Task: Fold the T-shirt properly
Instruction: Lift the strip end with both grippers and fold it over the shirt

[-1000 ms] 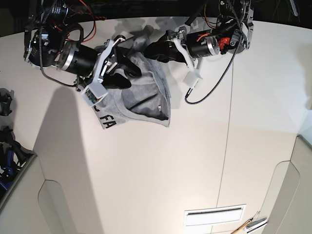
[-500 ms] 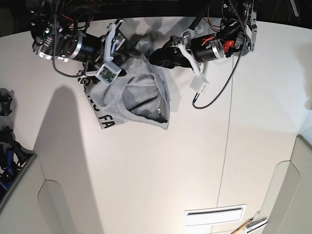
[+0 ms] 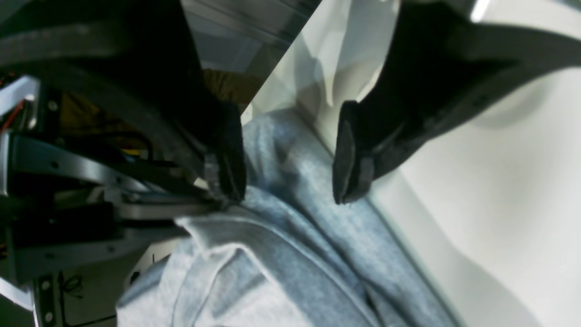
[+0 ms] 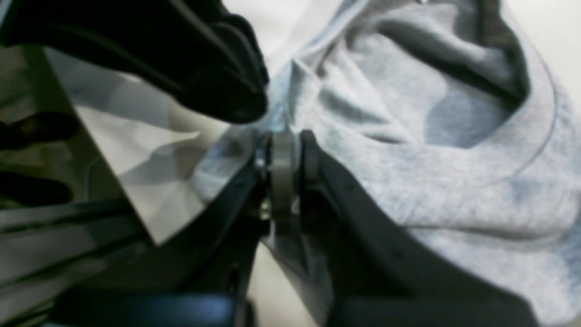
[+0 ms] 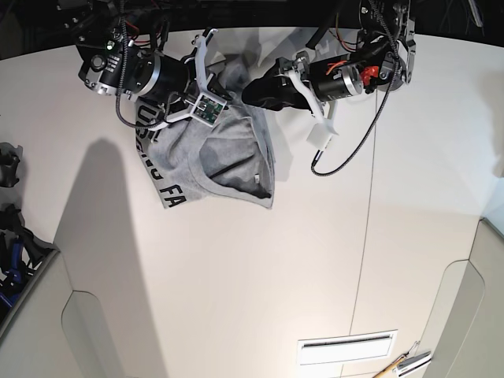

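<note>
The heather-grey T-shirt lies bunched at the far side of the white table, with black lettering along its left edge. In the base view my right gripper sits on the shirt's far left part. In the right wrist view its black fingers close on a pale edge of the T-shirt; the right gripper looks shut on that cloth. My left gripper is at the shirt's right edge. In the left wrist view the left gripper stands open, its pads straddling a ridge of the T-shirt.
Dark gear stands at the table's left edge. A white slotted plate and small tools lie at the near right. A black cable hangs from the left arm. A seam runs down the table.
My right arm has swung toward the far edge and to the right, onto the shirt's top. More black lettering shows along the left edge. My left arm has barely shifted.
</note>
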### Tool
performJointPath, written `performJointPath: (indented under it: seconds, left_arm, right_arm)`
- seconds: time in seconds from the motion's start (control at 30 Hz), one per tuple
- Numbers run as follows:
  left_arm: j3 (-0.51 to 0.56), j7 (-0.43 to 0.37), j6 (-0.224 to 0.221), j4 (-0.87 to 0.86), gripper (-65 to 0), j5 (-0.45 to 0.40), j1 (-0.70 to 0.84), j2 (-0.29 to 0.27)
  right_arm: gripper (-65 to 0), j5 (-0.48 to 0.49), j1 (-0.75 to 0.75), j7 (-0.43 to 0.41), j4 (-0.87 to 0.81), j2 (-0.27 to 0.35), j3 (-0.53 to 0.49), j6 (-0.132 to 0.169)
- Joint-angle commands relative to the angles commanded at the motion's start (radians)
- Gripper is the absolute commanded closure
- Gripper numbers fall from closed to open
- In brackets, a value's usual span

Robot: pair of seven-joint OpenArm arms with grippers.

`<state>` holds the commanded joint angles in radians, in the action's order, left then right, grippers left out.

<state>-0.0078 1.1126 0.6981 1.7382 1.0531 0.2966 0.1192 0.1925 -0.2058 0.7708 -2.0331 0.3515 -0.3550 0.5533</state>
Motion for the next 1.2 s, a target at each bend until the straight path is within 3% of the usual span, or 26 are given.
performJointPath:
  seconds: [0.23, 0.5, 0.83, 0.97, 1.13, 1.2]
  left_arm:
    - [0.000, -0.006, 0.000, 0.000, -34.2, -0.092, 0.000, 0.000]
    - [-0.010, -0.010, 0.000, 0.000, -34.2, -0.093, -0.017, 0.005]
    - [-0.115, -0.017, 0.000, 0.000, -34.2, -0.084, -0.017, 0.014]
    - [-0.143, -0.017, 0.000, 0.001, -34.1, -0.027, -0.017, 0.037]
    - [-0.214, -0.016, 0.000, 0.071, -34.1, 0.021, -0.016, 0.066]
    - [-0.234, -0.015, 0.000, 0.119, -31.0, 0.021, -0.016, 0.066]
  right_arm:
    - [0.0, 0.170, 0.000, 0.080, -0.105, 0.000, 0.000, 0.016]
    - [0.0, 0.286, -0.006, 0.130, -0.181, 0.000, 0.000, 0.019]
    - [0.0, 0.373, -0.008, 0.147, -0.192, -0.005, 0.000, 0.019]
    - [-18.9, 0.357, -0.005, 0.146, -0.192, -0.036, 0.004, 0.019]
    - [-19.3, 0.332, 0.007, 0.101, -0.193, -0.094, 0.112, 0.019]
    - [-19.4, 0.330, 0.027, 0.085, -0.193, -0.114, 0.185, 0.018]
